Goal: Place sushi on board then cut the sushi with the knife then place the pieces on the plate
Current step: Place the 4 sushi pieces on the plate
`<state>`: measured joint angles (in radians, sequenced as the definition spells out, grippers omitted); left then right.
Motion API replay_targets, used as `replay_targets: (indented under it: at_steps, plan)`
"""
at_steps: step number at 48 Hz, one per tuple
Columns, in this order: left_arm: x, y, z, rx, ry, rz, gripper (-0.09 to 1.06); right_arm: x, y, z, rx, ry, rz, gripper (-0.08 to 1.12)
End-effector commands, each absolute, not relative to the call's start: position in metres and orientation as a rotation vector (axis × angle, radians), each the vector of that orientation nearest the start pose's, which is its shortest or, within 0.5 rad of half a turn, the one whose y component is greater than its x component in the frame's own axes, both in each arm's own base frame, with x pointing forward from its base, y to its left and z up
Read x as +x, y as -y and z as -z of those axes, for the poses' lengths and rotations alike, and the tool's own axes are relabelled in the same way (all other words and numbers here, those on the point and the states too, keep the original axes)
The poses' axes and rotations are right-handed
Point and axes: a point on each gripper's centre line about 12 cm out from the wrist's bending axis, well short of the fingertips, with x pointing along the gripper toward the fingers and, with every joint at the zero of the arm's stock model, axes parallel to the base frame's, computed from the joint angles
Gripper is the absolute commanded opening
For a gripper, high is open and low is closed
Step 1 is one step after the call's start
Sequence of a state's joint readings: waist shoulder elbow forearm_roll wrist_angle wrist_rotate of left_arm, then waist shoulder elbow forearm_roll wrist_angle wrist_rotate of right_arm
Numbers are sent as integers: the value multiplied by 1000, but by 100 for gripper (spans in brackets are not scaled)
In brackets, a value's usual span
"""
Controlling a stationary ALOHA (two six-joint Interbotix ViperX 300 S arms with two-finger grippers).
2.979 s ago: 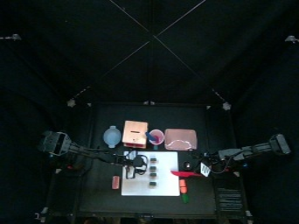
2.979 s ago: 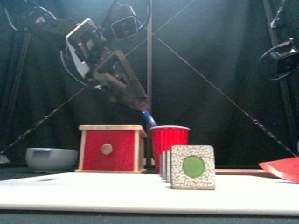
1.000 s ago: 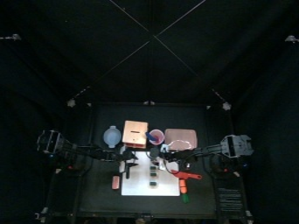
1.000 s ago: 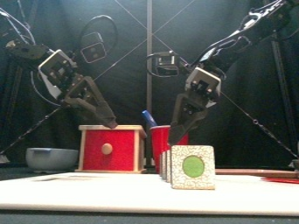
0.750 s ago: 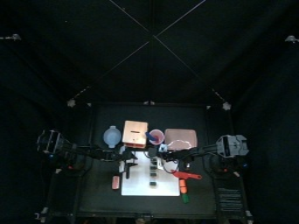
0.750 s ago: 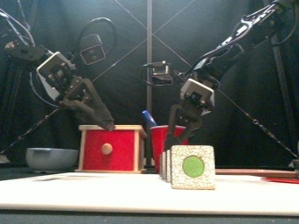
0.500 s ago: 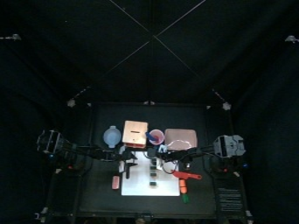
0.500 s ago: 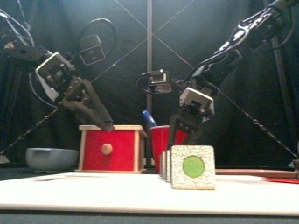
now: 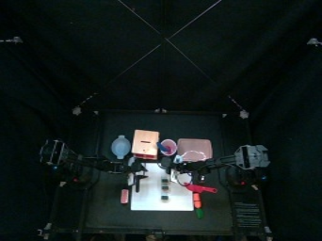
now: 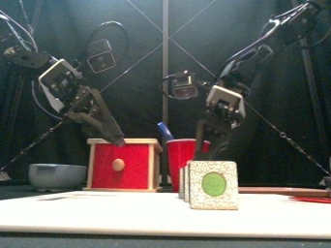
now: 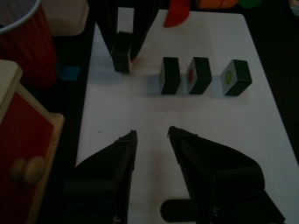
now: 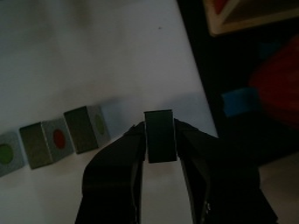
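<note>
The right tool (image 12: 159, 131) is pinching one sushi piece (image 12: 159, 142) over the white board (image 12: 93, 52); the left tool (image 11: 152, 133) is hanging spread nearby. To me, that narrow pinch is risking a drop before the pink tray (image 9: 195, 148).

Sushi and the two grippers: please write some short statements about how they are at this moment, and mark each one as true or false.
1. The right gripper holds one sushi piece between its jaws. True.
2. The left gripper is shut on the blue knife. False: it is open and empty, and the knife stands in the red cup.
3. Three sushi pieces stand on the white board. True.
4. The blue-grey bowl stands on the board. False: it stands off the board, beside the wooden box.
</note>
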<state>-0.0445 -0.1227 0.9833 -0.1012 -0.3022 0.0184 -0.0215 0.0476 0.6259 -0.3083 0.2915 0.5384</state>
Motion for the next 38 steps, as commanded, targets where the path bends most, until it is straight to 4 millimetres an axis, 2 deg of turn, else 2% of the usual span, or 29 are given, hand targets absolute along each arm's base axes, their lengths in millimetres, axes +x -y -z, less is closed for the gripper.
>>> replay_targets:
  at_steps: [1, 8, 14, 22, 28, 38]
  plan:
    - [321, 10, -150, -58, -530, -9, 76, 360, 24, -179, 214, -868, 238, 60]
    - [323, 10, -152, -59, -526, -11, 76, 329, 38, -192, 245, -883, 301, 60]
    - [323, 10, -152, -57, -524, -10, 76, 309, 56, -192, 273, -894, 368, 60]
    - [324, 9, -153, -58, -523, -13, 76, 294, 91, -179, 326, -915, 479, 60]
    - [323, 9, -152, -60, -526, -14, 76, 289, 115, -160, 357, -923, 537, 60]
    - [323, 9, -152, -62, -526, -15, 76, 286, 137, -132, 407, -951, 591, 67]
